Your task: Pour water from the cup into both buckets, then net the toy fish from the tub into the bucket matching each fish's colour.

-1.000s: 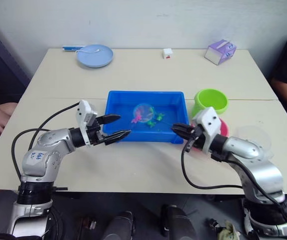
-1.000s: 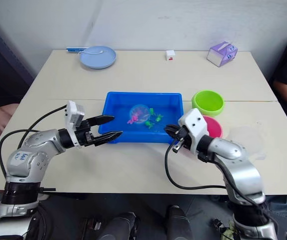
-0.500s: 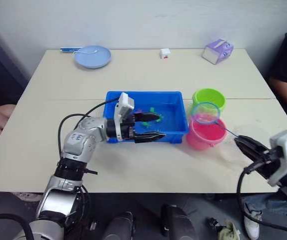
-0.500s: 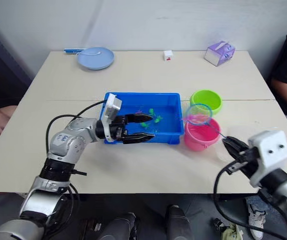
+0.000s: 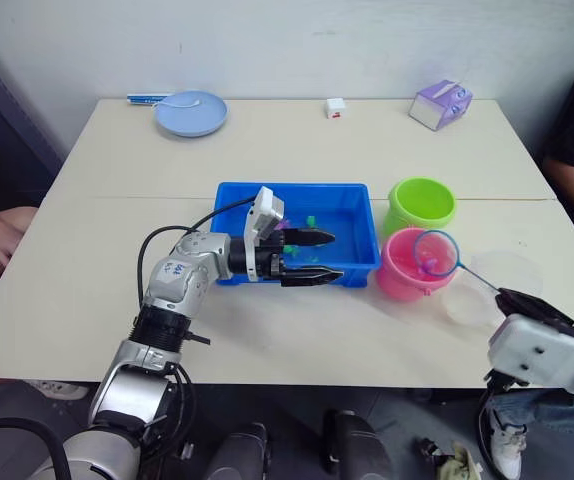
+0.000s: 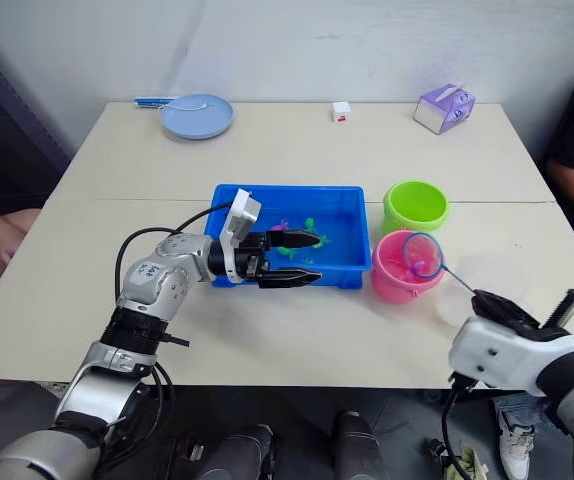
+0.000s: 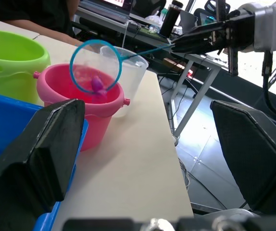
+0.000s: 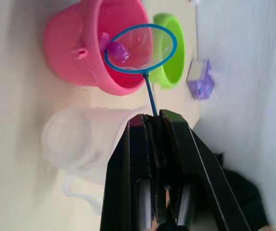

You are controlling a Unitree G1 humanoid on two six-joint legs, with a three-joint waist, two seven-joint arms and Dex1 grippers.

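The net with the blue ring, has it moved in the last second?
Yes. The net went from over the tub to over the pink bucket.

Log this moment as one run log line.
phase: netting | right end effector: shut on net, pink fish over pink bucket | left end effector: open, over tub

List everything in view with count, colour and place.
Tub: 1, blue, table centre.
Fish: several, pink and green, in tub.
Green bucket: 1, right of tub.
Pink bucket: 1, in front of green bucket.
Net: 1, blue hoop over pink bucket, holds pink fish.
Cup: 1, clear, right of pink bucket.
Plate: 1, pale blue, far left.
Box: 1, purple, far right.
Left gripper: open, over tub.
Right gripper: shut on net.
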